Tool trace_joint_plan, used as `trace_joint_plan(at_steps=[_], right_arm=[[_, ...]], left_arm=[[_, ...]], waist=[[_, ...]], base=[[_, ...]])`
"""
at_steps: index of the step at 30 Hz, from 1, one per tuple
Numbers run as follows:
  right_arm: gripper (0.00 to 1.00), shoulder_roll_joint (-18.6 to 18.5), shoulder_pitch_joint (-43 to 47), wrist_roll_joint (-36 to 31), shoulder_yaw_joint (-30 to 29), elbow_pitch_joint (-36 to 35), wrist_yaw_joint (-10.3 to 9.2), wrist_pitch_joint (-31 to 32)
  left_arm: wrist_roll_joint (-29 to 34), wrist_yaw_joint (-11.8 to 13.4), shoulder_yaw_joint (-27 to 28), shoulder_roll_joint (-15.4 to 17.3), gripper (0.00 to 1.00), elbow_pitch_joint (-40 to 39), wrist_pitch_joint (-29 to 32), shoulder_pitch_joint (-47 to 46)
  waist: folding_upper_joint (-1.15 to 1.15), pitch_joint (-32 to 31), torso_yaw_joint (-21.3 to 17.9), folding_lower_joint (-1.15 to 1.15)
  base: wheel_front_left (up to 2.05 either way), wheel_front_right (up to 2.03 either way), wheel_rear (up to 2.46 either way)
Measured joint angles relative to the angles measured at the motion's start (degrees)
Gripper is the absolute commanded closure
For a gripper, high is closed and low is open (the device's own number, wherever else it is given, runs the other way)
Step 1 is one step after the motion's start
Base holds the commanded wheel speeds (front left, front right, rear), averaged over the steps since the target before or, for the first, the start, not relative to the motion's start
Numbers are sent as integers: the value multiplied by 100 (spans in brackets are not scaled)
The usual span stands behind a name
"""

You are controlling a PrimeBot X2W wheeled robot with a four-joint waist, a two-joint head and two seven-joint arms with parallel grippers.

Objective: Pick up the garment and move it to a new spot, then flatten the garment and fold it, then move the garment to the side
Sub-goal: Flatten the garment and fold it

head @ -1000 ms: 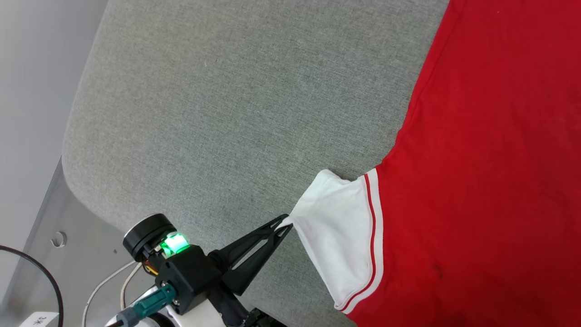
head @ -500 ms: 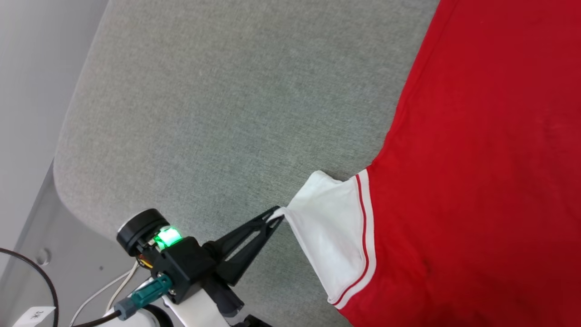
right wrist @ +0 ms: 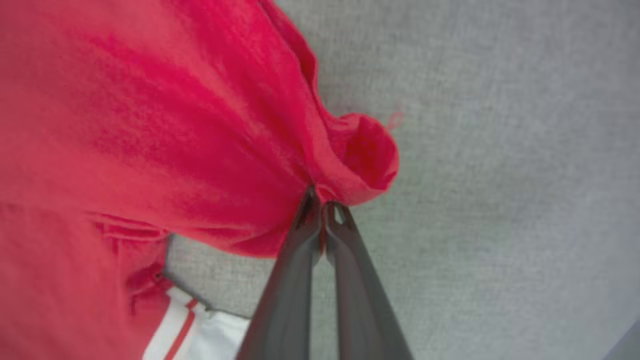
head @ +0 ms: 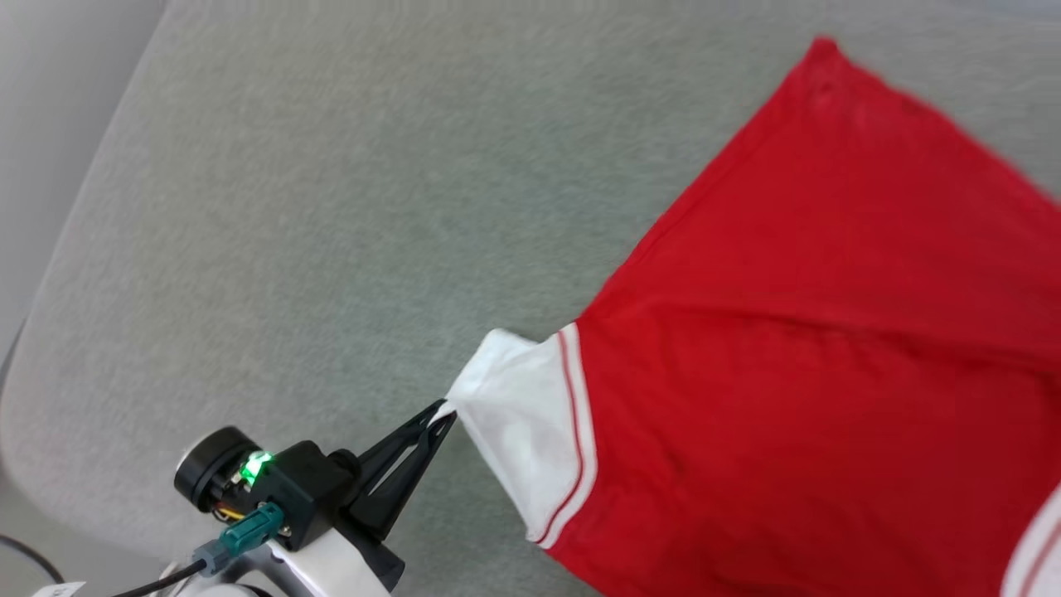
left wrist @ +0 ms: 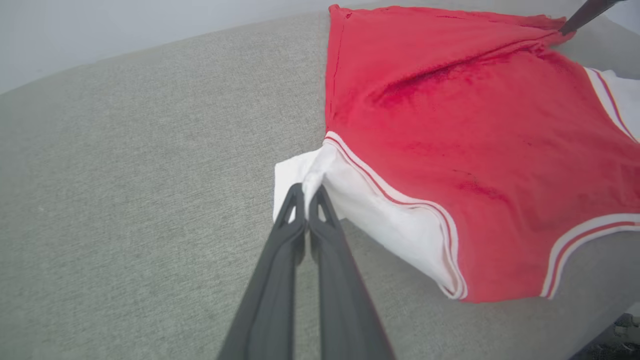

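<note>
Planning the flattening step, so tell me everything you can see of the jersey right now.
The jersey is red soft-looking cloth with a white sleeve panel edged in red-white striped trim. It lies spread but creased on the gray fabric surface. The left gripper is shut on the sleeve's edge; the right gripper is shut on a bunched red edge.

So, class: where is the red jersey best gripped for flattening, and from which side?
Grip the jersey by the outer edge of its white sleeve, coming low from the grey cushion side: it juts past the red body as a free flap. The left end effector pinches there.
</note>
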Motion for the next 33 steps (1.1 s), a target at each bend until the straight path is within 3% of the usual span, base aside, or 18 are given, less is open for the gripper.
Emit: trace_joint_plan(at_steps=[9,14,24,25,26,33], right_arm=[[100,516,1688,428,-129,-969,-1,-354],[100,999,2364,525,-230,-1373,0,-550],[100,1468,3303,556,-154,-1370,-1,-1039],[80,1468,3336,555,-151,-1327,-1,-1139],[0,1472,3345,555,-148,-1282,-1,-1254],[0,1312,3155,804,0,-1250,-1,-1715]], left_arm=[[-274,112,14,-22,100,360,-146,366],[-430,201,66,-34,100,476,-237,547],[-519,201,16,-131,100,686,-333,669],[-519,200,1,-138,100,691,-333,676],[-521,200,-3,-142,100,693,-332,677],[-515,192,-34,-120,100,633,-300,688]], waist=[[0,-736,-726,0],[0,-1061,-1071,-1],[0,-1408,-1409,-1],[0,-1421,-1410,-1],[0,-1434,-1407,-1],[0,-1479,-1301,-1]], base=[[0,0,0],[0,0,0],[0,0,0],[0,0,0],[0,0,0],[0,0,0]])
